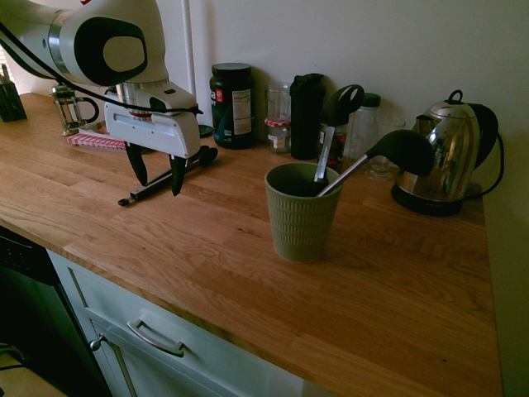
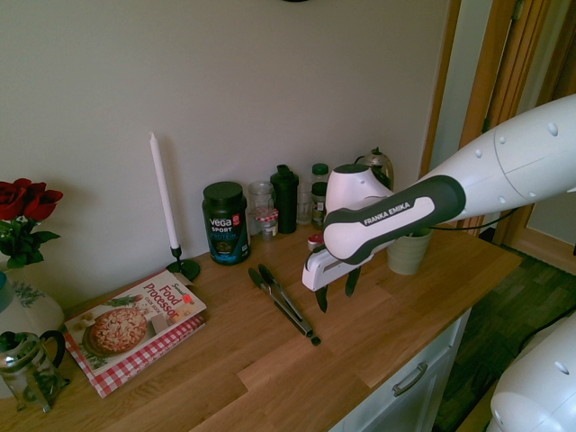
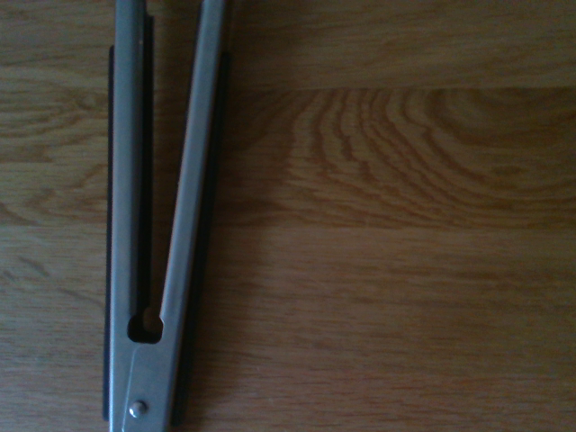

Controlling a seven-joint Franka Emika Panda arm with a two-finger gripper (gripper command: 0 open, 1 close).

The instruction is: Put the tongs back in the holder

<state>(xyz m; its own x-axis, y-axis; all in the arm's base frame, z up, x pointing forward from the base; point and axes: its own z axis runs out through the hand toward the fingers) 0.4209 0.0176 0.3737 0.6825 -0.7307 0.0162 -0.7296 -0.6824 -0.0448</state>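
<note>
Two slim metal tong arms (image 3: 184, 198) lie on grainy wood (image 3: 387, 297); the jaws (image 1: 157, 172) gape.

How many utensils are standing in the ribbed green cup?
2: black-bowled ladle with silver stem, leaning right in the first exterior view; silver-handled utensil with black loop head, beside it. Shorter ones could be hidden inside.

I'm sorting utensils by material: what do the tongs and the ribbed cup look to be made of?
The long slim tongs look like metal, probably brushed steel: grey, softly shining arms with a rivet near the joint. Their dark edging could be plastic or rubber.

The olive-green, tapered ribbed cup seems to be glazed ceramic, judging by its even colour and faint sheen, though plastic is possible.
</note>
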